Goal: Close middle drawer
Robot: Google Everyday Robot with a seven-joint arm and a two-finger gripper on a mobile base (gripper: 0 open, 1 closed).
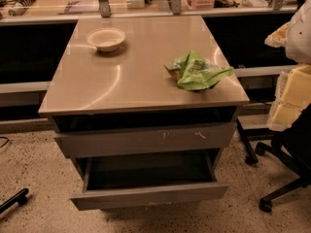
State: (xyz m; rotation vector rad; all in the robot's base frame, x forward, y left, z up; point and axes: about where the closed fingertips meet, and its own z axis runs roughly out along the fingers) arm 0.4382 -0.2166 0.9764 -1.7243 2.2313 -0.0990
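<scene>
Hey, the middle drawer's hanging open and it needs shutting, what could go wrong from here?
The gripper is in view at the right edge, but its approach is unknown. The middle drawer is pulled far out and its front has no handle: a push near one end might skew and jam it. The scratched drawer front above also juts out a little; a high push may land on it instead. The chair base close beside the cabinet could snag the arm.

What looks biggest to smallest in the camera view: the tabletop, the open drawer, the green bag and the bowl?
1. tabletop
2. open drawer
3. green bag
4. bowl
The bowl sits farther back than the bag, so the last two are unsure. The gripper is in view at the right edge.
</scene>
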